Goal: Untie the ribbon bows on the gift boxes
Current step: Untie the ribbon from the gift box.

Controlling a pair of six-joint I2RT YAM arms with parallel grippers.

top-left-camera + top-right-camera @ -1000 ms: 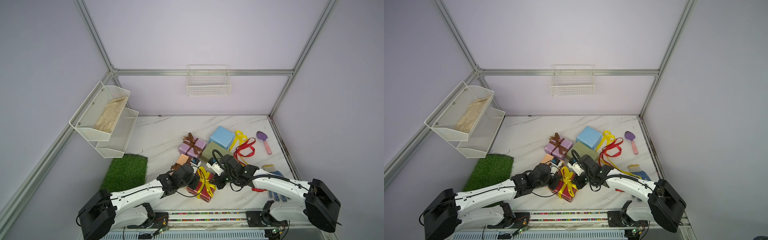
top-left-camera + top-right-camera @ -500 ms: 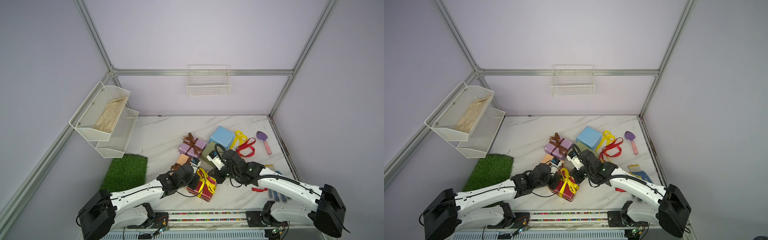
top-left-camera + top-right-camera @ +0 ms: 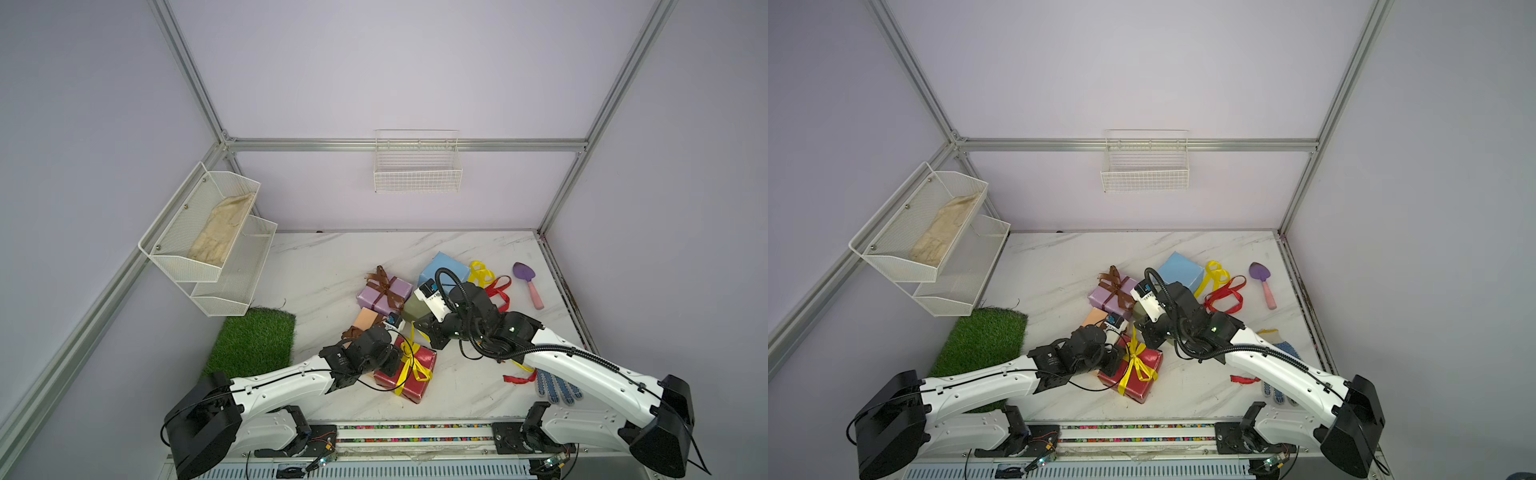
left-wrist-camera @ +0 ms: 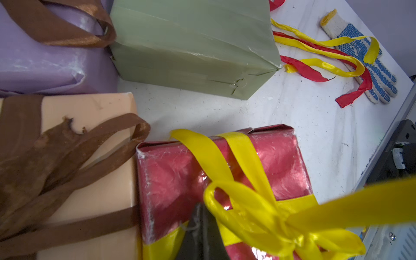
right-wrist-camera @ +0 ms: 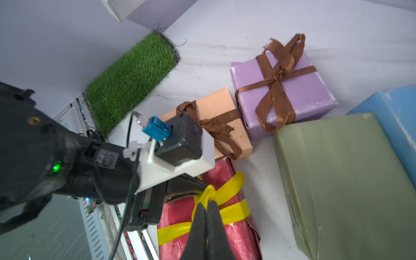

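The right fingers (image 5: 199, 225) are clamped on the yellow ribbon bow (image 5: 229, 186) of the dark red box (image 5: 238, 238). The left fingers (image 4: 202, 227) are held together on that box beside the bow.

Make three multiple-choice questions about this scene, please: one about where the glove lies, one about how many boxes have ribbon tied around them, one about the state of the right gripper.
1. The glove lies: A on the grass mat; B in the wall basket; C on the table.
2. Ribbon is tied around: A one box; B three boxes; C five boxes.
3. The right gripper is: A open, holding nothing; B shut on the yellow ribbon; C shut on a trowel.
C: it lies flat on the table. B: only the lilac box, peach box and dark red box carry ribbon. B: it clamps that ribbon's tail.
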